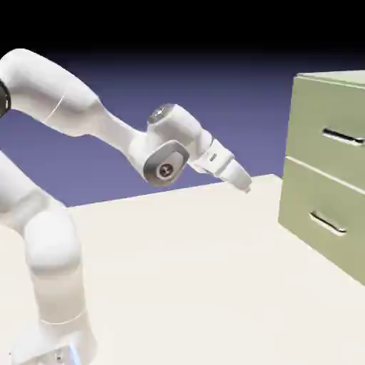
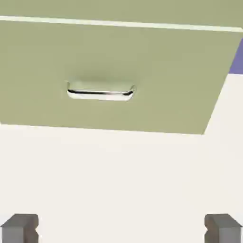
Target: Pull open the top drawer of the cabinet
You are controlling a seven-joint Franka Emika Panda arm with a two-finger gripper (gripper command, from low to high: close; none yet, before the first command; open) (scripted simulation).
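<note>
The top drawer is sitting flush in the pale olive-green cabinet at the exterior view's right — a flat panel with a slim silver bar handle. The gripper is hanging well apart from it, lower and left — fingers spread wide, gripping nothing.

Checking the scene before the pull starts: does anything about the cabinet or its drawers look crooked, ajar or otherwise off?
Nothing stands out. The cabinet stands square on the table, the top drawer and the bottom drawer both sit flush and shut, and their silver handles look straight. The open hand hangs well short of them.
</note>
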